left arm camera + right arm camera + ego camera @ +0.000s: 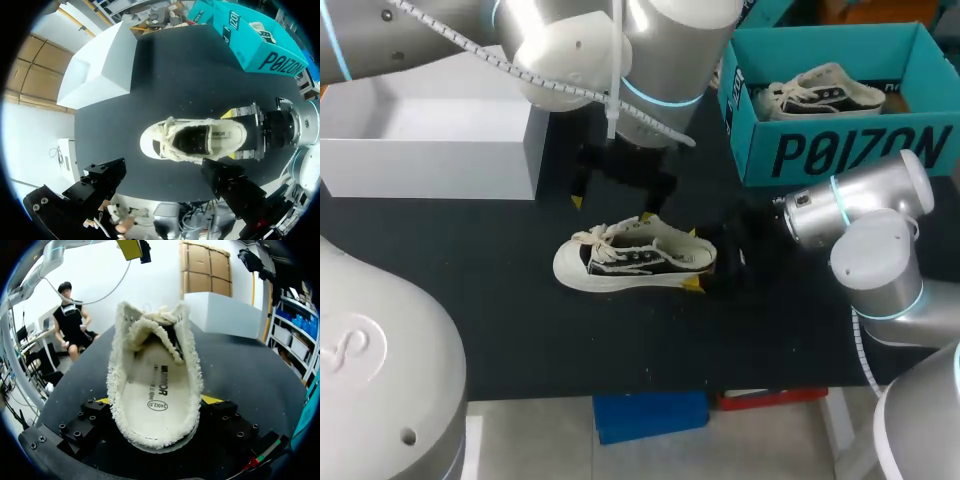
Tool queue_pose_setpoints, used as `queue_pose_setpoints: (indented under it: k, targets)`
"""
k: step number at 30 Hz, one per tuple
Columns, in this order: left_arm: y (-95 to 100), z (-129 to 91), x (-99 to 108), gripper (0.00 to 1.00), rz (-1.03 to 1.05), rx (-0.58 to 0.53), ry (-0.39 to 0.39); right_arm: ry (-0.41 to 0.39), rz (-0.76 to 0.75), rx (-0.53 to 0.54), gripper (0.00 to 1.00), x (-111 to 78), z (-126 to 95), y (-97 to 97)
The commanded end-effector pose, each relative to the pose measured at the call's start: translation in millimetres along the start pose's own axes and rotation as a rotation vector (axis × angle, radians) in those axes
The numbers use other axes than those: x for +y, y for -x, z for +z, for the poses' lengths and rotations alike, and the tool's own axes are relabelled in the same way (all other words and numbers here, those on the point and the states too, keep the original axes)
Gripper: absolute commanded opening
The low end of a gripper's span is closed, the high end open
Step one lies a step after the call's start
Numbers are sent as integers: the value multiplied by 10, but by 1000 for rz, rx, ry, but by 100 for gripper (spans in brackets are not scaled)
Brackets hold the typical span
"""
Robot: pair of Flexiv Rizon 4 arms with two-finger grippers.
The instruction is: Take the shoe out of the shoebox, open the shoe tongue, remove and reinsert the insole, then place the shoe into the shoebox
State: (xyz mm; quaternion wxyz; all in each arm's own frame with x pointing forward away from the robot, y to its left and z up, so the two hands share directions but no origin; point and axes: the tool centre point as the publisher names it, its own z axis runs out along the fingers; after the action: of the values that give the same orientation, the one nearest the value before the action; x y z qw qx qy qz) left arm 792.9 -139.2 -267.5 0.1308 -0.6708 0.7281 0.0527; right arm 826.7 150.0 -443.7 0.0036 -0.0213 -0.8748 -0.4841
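The shoe point(635, 262) stands on its sole in the middle of the black counter point(520, 330), with its toe pointing to the left edge. The right jaws pinch its heel from both sides. The left jaws hang above the shoe, spread wide. At the far right corner sits the blue box point(840, 150) with another shoe point(825, 92) inside. A white box point(430, 165) sits at the far left corner.

A cream shoe point(635, 258) with a black side panel and loose white laces stands upright on its sole at the centre of the frame, toe pointing left. Its pale insole point(155, 390) lies flat inside. The open teal shoebox point(840, 150) sits at upper right, holding a second matching shoe point(825, 92).
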Motion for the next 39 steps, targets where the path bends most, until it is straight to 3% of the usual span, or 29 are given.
queue_pose_setpoints:
  k: [1,12,15,25,33,34,35,37,39]
  targets:
    - [-411,150,-78,100,-6,-76,68,0,1,-1,0,-18,40,16]
    - [-750,444,-82,100,16,-107,162,0,1,-1,0,-18,40,16]
    - [-785,542,-96,100,20,-129,153,0,1,-1,0,-18,40,16]
    - [-744,881,-165,100,21,-206,168,0,1,-1,0,-18,40,16]
    - [-629,915,-235,100,44,-218,147,0,1,-1,0,-18,40,16]
    - [-610,908,-238,87,45,-216,141,0,1,-1,0,-18,40,16]
    - [-596,903,-241,48,47,-218,134,0,1,-1,0,-18,40,16]
    - [-571,902,-240,0,54,-220,131,0,1,-1,0,-18,40,16]
    - [-553,912,-233,0,60,-237,125,0,1,-1,0,-18,40,16]
